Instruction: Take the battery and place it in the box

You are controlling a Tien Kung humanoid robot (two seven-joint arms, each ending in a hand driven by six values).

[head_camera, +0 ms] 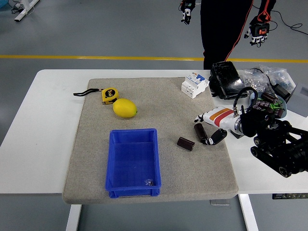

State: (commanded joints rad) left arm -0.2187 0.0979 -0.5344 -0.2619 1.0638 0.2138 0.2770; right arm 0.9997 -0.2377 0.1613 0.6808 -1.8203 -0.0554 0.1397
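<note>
Reach for the battery, nothing held yet.
Blue plastic box (133,162) sits low centre; the dark cylindrical battery (186,143) lies right of it, and your right hand (208,132), fingers loosely spread, hovers just beside it; close in, then grasp.

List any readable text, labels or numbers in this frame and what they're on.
None can be read.
Yellow tape measure: dark mark on its face, too blurred.
White circuit breaker: blue label, too small.
Battery: no print visible.
Blue box: no marking visible.
Right robot hand: orange and red stripes only, no lettering.
</note>
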